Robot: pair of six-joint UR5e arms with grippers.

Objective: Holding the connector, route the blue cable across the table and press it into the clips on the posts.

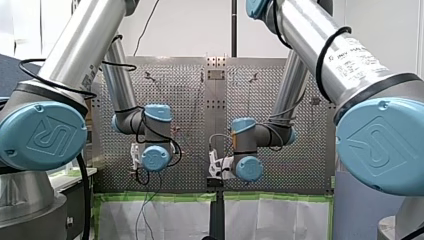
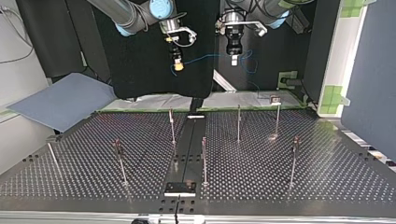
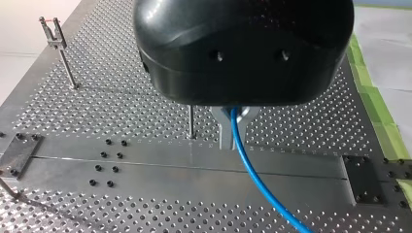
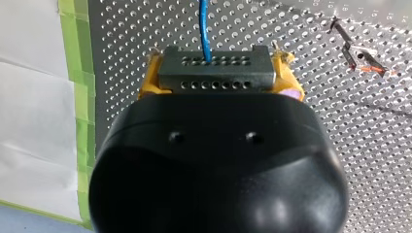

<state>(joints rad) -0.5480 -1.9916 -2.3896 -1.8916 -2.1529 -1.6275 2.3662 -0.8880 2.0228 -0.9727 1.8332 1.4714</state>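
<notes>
Right wrist view: connector point(image 4: 214, 73) half-hidden.

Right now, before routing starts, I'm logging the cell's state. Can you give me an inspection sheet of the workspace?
Surface: perforated table, no cable lying on it.
Job's things: connector held at the right gripper; blue cable leaves it; posts upright, blue cable runs to the block on the back-right one.
Clutter: nothing seen.
Grippers: right gripper, yellow pads shut on the connector; left gripper, metal fingers shut on the blue cable.
Cables: blue cable hangs in the air between the grippers; black arm cable loops round my right arm.
Surroundings: black curtain, green tape, grey board.
</notes>
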